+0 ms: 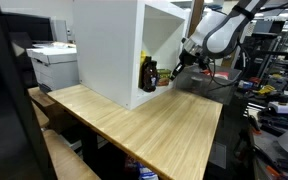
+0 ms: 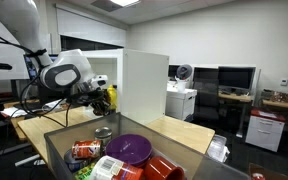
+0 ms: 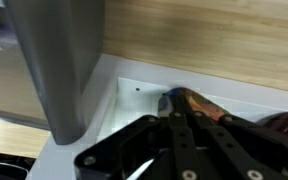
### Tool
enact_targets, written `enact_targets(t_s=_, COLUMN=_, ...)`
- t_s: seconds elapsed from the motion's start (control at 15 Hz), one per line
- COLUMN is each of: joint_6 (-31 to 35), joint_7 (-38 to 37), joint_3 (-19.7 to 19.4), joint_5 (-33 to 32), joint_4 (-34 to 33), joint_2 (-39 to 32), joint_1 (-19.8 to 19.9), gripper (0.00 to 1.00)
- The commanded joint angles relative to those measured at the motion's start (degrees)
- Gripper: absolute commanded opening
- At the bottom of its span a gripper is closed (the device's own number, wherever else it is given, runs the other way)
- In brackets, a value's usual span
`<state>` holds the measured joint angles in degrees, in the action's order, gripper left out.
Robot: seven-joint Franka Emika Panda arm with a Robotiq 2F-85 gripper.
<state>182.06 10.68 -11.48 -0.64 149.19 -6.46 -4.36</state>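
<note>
In the white cabinet (image 1: 104, 45), the bottles stand upright, necks up.

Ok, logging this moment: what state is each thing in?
hand: shut, by the cabinet's open side.
cabinet: upright on the table, one side open.
bottles: upright inside the cabinet.
bin: open-topped, holding cans and a purple bowl.

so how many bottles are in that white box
3 that I can make out: two dark bottles at the open front of the box, and a yellow bottle right beside them, near the gripper. More may be hidden inside.
</note>
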Motion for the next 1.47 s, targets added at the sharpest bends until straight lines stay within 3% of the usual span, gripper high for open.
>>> enact_targets(t_s=0.0, joint_6=2.8, joint_7=-1.0, joint_3=-3.3, joint_5=-2.5, joint_4=-1.4, joint_2=-2.0, joint_1=-2.8, gripper=0.04)
enact_targets(t_s=0.47, joint_6=4.4, joint_7=-0.9, joint_3=-3.4, joint_5=-1.2, joint_4=-2.3, joint_2=-2.6, joint_1=-5.3, gripper=0.04)
enact_targets(t_s=0.67, joint_6=9.0, joint_7=0.0, joint_3=-9.7, joint_5=-1.6, joint_4=-2.9, joint_2=-5.0, joint_1=-10.2, gripper=0.04)
enact_targets(t_s=1.0, joint_6=14.1, joint_7=0.5, joint_3=-16.2, joint_5=3.5, joint_4=-2.3, joint_2=-7.2, joint_1=-17.7, gripper=0.04)
enact_targets(t_s=1.13, joint_6=12.0, joint_7=1.5, joint_3=-20.3, joint_5=6.9, joint_4=-2.0, joint_2=-6.7, joint_1=-22.3, gripper=0.04)
enact_targets(t_s=1.2, joint_6=9.7, joint_7=1.9, joint_3=-23.7, joint_5=8.9, joint_4=-1.2, joint_2=-5.6, joint_1=-26.4, gripper=0.04)
enact_targets(t_s=1.33, joint_6=-1.7, joint_7=-0.6, joint_3=-25.4, joint_5=8.0, joint_4=1.3, joint_2=2.1, joint_1=-30.7, gripper=0.04)
enact_targets(t_s=1.4, joint_6=-0.1, joint_7=-3.3, joint_3=-27.2, joint_5=6.5, joint_4=1.8, joint_2=3.2, joint_1=-32.8, gripper=0.04)
